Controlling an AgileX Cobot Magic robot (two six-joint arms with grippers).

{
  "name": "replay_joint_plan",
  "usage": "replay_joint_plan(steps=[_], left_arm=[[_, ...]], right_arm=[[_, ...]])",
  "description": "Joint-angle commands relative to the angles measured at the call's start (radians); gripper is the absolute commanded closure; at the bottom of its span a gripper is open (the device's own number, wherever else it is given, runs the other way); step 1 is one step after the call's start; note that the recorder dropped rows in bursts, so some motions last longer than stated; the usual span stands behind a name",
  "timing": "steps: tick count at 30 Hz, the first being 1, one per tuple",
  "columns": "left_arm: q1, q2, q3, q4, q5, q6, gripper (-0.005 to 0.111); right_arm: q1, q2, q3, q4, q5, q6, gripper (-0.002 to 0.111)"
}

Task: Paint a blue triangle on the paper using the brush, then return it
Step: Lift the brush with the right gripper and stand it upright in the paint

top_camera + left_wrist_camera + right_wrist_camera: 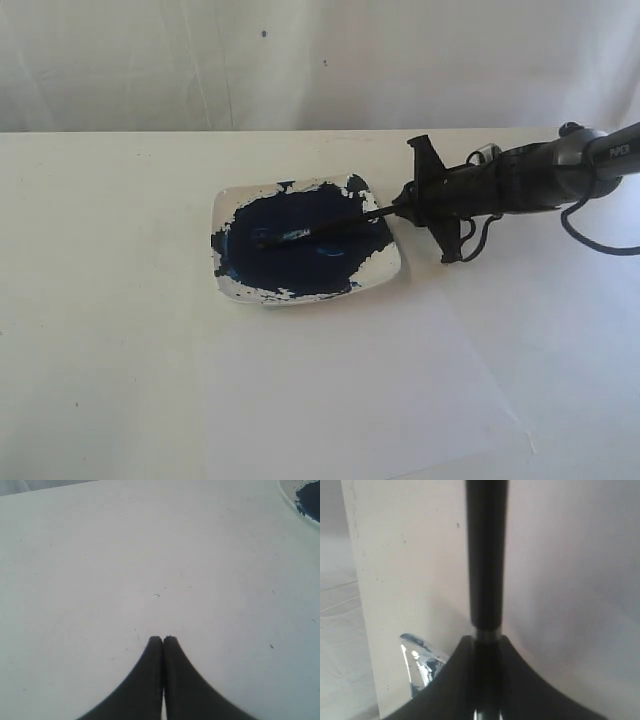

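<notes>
— What's the room like from your seat?

— Plain. I see a white table (pixel 100 300) in front of a white draped cloth (pixel 150 60), with a few dark specks on both.

— Count things out for me.

— One shiny square dish (pixel 385 275), one pool of navy paint (pixel 300 265) covering most of it, one brush (pixel 338 224), one sheet of paper (pixel 350 400) and two grippers.

— Where's the brush?

— Lying across the dish. Its tip is down in the paint toward nine o'clock, and the black handle runs out over the rim toward three o'clock. My right gripper (pixel 400 208) sits at three o'clock of the dish, pinched narrow partway along the handle. In its wrist view the handle rises straight from between the two fingers.

— And the paper?

— Flat on the table at six o'clock of the dish, its far edge close by the dish. It's white on white, so I can barely trace its edges.

— The left side?

— My left gripper (pixel 163 640) has its fingertips pressed together over the tabletop. A corner of the dish shows in its wrist view.
</notes>
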Motion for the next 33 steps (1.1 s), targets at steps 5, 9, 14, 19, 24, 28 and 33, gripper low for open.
replay_joint_plan(steps=[5,9,14,19,24,28,33], left_arm=[[0.004,-0.005,0.003,-0.007,0.002,-0.005,0.107],[0.004,-0.005,0.003,-0.007,0.002,-0.005,0.107],[0.004,-0.005,0.003,-0.007,0.002,-0.005,0.107],[0.004,-0.005,0.003,-0.007,0.002,-0.005,0.107],[0.004,-0.005,0.003,-0.007,0.002,-0.005,0.107],[0.004,-0.005,0.003,-0.007,0.002,-0.005,0.107],[0.004,-0.005,0.003,-0.007,0.002,-0.005,0.107]], right_arm=[[-0.001,-0.084,-0.010,0.008,-0.004,-0.086,0.101],[-0.001,-0.115,-0.010,0.006,0.027,-0.228,0.108],[-0.001,-0.159,-0.023,0.027,0.151,-0.569,0.108],[-0.001,-0.194,-0.057,0.121,0.333,-0.955,0.108],[0.001,-0.204,-0.086,0.129,0.586,-1.329,0.108],[0.006,-0.209,-0.087,0.129,0.682,-1.504,0.108],[0.021,-0.209,-0.087,0.129,0.710,-1.618,0.108]])
